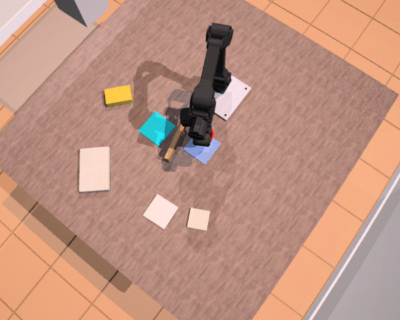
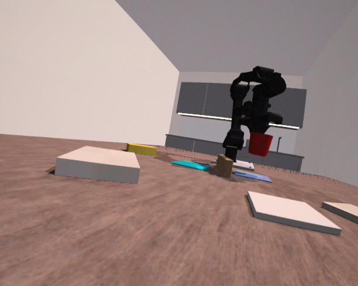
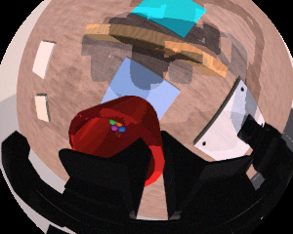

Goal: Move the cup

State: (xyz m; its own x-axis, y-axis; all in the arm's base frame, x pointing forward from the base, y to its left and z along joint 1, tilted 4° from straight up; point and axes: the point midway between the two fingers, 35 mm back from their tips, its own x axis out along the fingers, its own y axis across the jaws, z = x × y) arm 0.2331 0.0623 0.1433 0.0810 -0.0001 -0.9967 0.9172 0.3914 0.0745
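The hand (image 3: 149,178) is clamped on the rim of the red cup (image 2: 259,143), with one finger (image 3: 117,175) on the cup's near wall and the other just beside it on the right. The cup hangs in the air, well off the worktop (image 2: 160,221), upright or nearly so, with its mouth under the hand. In the wrist view a small cluster of coloured marbles (image 3: 117,125) lies at the bottom of the cup.

Below the cup lies the pale blue pad (image 1: 203,150), flat on the worktop; from above the cup shows only as a thin red edge beside the hand, over the pad's far corner. A brown wooden bar (image 1: 174,143) lies just beside the blue pad, between it and the cyan pad (image 1: 156,127), which sits on the bar's other side. The arm (image 1: 212,69) rises from a white base plate (image 1: 233,96) behind the blue pad.

Farther out, a yellow block (image 1: 117,95) sits beyond the cyan pad. A large cream block (image 1: 94,169) lies well apart to the side, and two thin cream tiles (image 1: 161,211) (image 1: 198,219) lie near each other toward the worktop's front edge.
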